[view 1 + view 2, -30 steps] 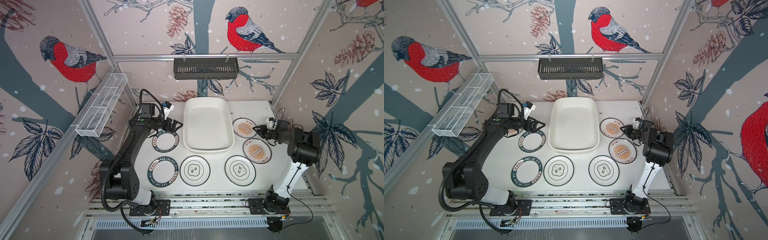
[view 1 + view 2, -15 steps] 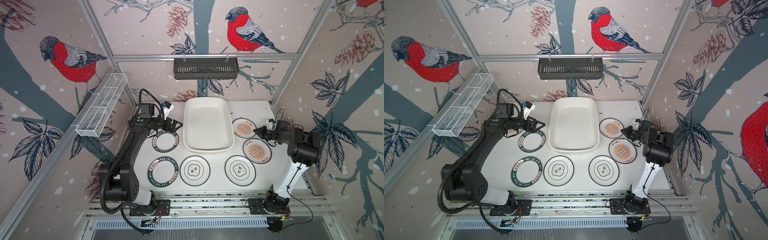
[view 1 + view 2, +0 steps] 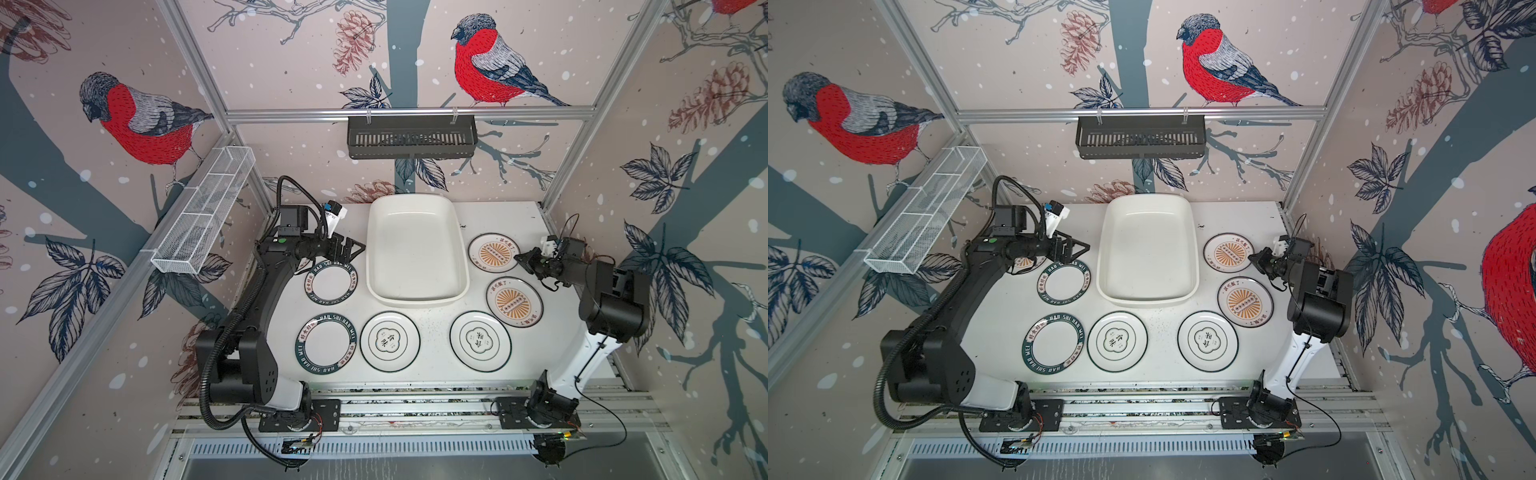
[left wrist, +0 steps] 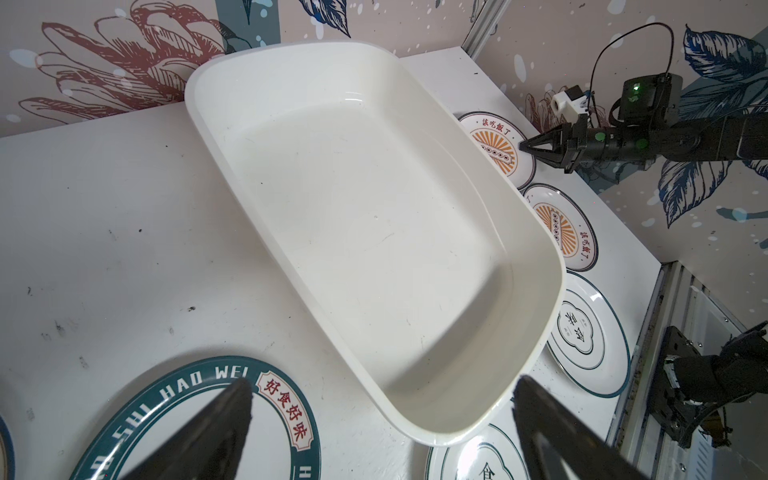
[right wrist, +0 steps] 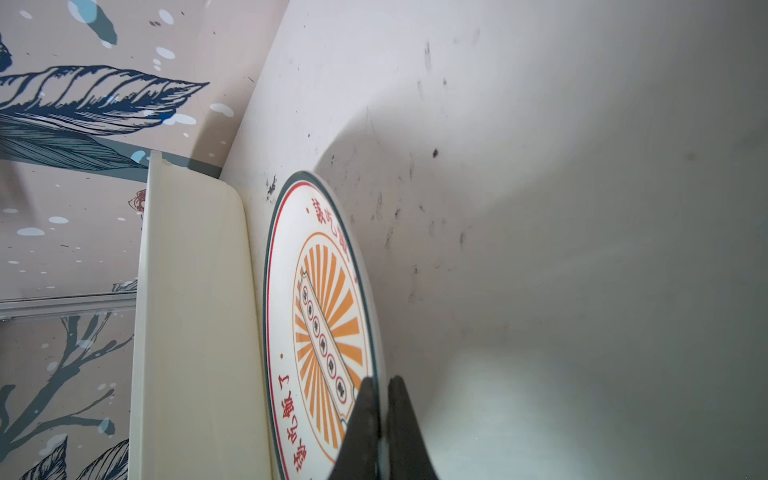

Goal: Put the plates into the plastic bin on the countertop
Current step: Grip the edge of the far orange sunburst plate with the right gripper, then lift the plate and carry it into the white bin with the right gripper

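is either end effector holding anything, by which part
The right end effector pinches the far right sunburst plate by its rim; the left end effector holds nothing.

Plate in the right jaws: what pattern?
The plate shows an orange sunburst centre, red lettering; right wrist view.

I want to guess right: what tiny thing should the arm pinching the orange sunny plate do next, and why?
Probably lift it slightly higher. The right end effector is shut on the rim of the orange sunburst plate, which is held just off the countertop beside the empty plastic bin.
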Robot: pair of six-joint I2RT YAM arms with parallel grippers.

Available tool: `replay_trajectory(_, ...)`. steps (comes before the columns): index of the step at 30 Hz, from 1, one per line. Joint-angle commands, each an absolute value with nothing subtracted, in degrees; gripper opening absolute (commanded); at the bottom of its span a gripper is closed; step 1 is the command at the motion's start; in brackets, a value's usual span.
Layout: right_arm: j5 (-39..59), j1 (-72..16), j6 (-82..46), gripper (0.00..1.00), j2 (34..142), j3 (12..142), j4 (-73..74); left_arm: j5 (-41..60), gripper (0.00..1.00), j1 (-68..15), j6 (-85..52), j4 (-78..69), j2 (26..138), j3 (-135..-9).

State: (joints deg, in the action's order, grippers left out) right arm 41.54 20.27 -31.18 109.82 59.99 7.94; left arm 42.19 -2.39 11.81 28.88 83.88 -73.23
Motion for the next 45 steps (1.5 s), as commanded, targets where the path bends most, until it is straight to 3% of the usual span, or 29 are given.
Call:
replay_trajectory(1, 41.3, 20.6, -33.7, 0.01, 107.0, 60.1, 11.1, 43.4, 0.97, -2.4, 12.0, 28.9, 83.6, -74.0)
replay_trajectory(15, 42.1, 19.0, -37.1, 0.01, 95.7, 64.4, 7.6, 43.7, 0.97, -2.4, 10.9, 29.4, 83.3, -75.4)
replay_trajectory(23, 37.9, 8.4, -35.1, 0.01, 93.5, 73.1, -0.9, 43.5, 0.97, -2.4, 10.1, 29.3, 81.8, -75.5)
replay_trajectory(32, 29.8, -10.0, -41.5, 0.01, 100.0, 78.8, 4.3, 42.5, 0.96, -2.4, 9.7, 31.9, 79.1, -78.2)
replay_trajectory(45, 17.8, -22.3, -52.3, 0.01, 115.4, 81.9, 17.7, 42.7, 0.97, -2.4, 8.0, 30.8, 76.9, -77.5)
